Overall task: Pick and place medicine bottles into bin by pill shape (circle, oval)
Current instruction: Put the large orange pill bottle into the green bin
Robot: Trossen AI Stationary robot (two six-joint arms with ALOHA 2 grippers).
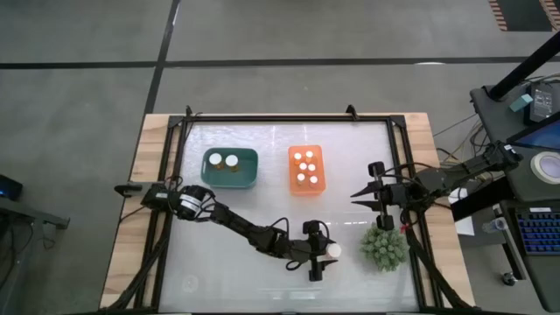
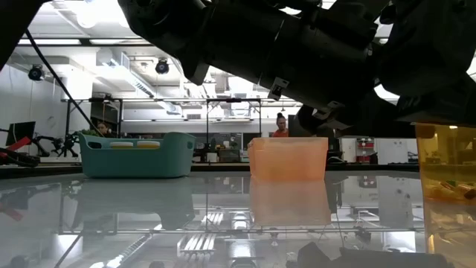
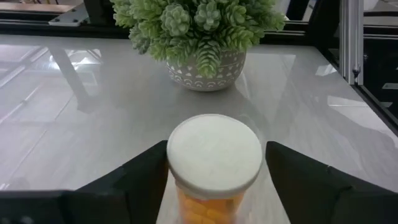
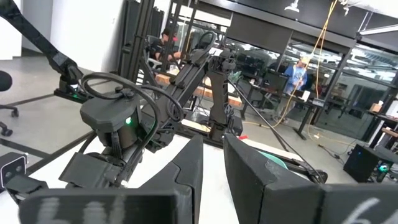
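A medicine bottle (image 3: 214, 155) with a white cap and an amber body stands upright on the table near its front edge, left of the plant. My left gripper (image 1: 328, 254) is open and reaches it level from the left, with one finger (image 3: 140, 180) on each side of the cap. The teal bin (image 1: 230, 169) holds two bottles and the orange bin (image 1: 307, 169) holds several. My right gripper (image 1: 357, 194) hangs above the table's right part, with only a narrow gap between its fingers (image 4: 186, 168) and nothing in it. My left gripper has the bottle's cap (image 3: 180, 149) between its two fingers, level from the table's left. A thin strip of table shows between the cap and one finger. The other finger's edge lines up with the cap's rim, and I cannot tell whether it touches. The bottle stands on the table.
A spiky green plant (image 1: 383, 247) in a white pot stands just right of the bottle. A black frame rail (image 1: 411, 219) runs along the table's edges. Bare table lies between the bottle and the two bins. People stand in the room behind.
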